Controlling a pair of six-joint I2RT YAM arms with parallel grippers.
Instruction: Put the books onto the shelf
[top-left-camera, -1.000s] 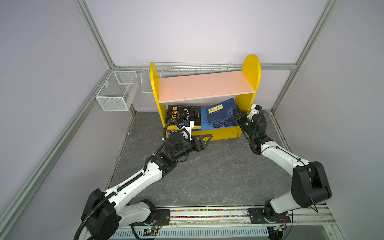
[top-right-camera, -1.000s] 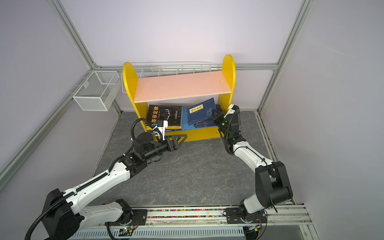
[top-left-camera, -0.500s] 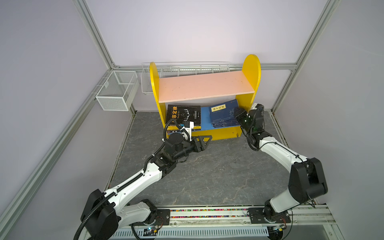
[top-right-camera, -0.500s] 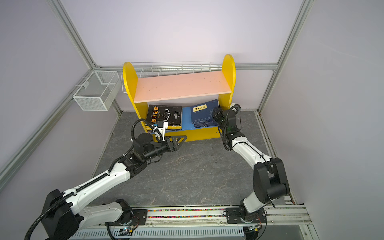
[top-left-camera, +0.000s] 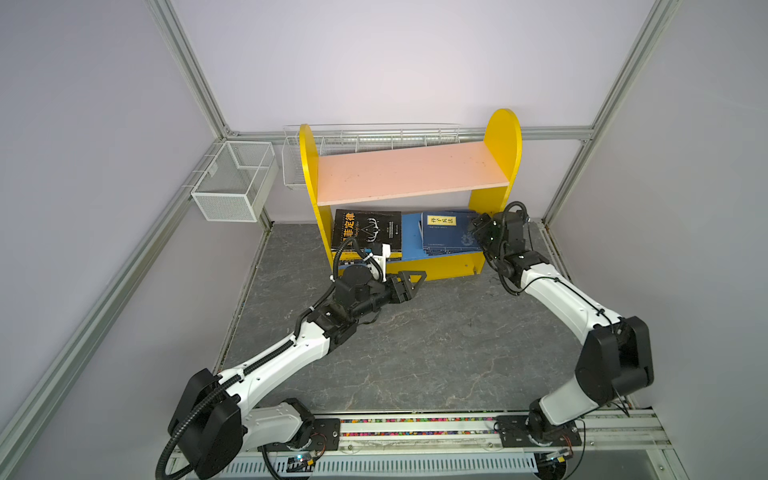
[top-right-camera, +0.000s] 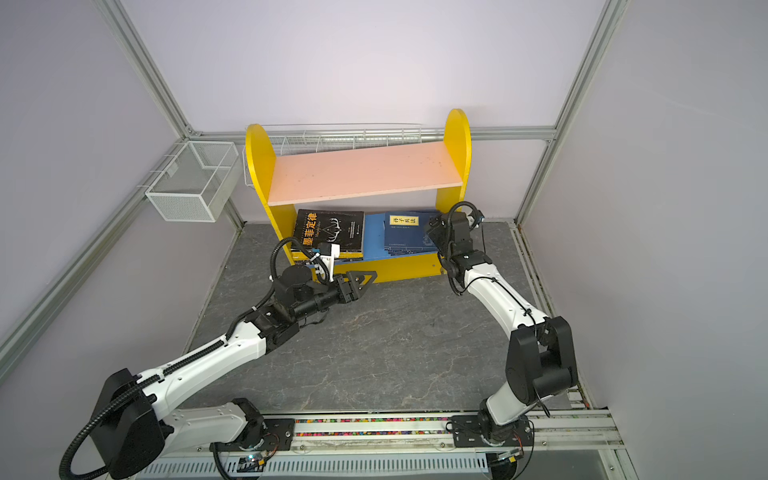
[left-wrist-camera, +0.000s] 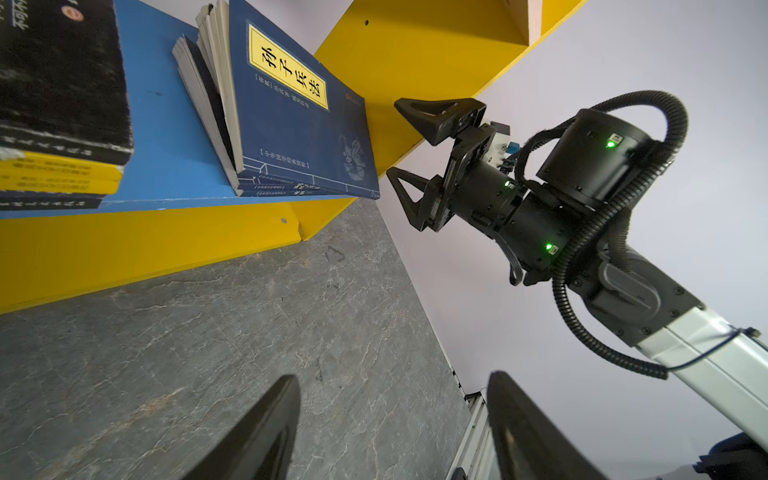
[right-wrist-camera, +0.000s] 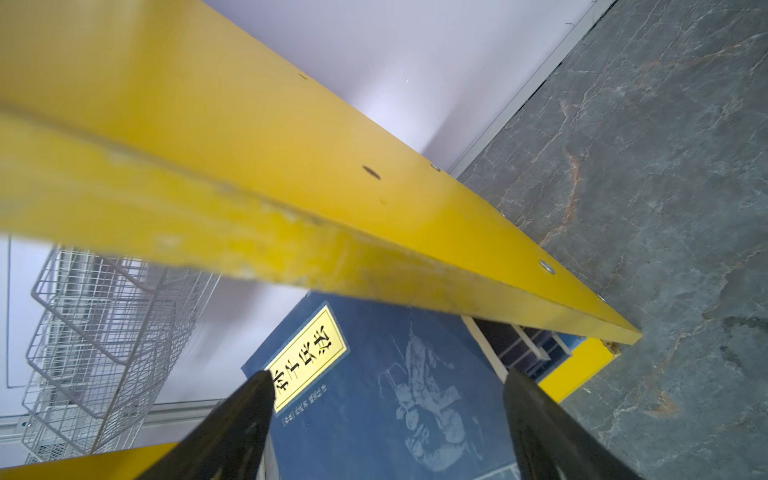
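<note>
lilac walls and aluminium framing close in a grey marbled surface (top-left-camera: 415, 340), with the shelf (top-left-camera: 503, 137) standing at its far edge against the back wall. its pink upper board (top-left-camera: 411, 172) is bare. the books sit on the blue lower board (top-left-camera: 410, 237) in two groups. on the left side a black book (top-left-camera: 368, 228) tops a pile whose yellow spines (left-wrist-camera: 58, 174) face the front. on the right side a navy book (top-left-camera: 446, 232) with a yellow title label fronts a few more navy ones, tilted and fanned apart at their upper edges, close to the right side panel. the right claw (left-wrist-camera: 392, 137) hovers just beside the outer edge of that navy book, at the front of the right panel, its jaws spread wide and holding nothing. the left claw (top-left-camera: 415, 280) hangs well above the surface just in front of the shelf's yellow base rail, by the gap between the two groups, also open and empty. a white mesh basket (top-left-camera: 232, 183) hangs on the left wall, and a long wire basket (top-left-camera: 374, 137) runs behind the shelf.
</note>
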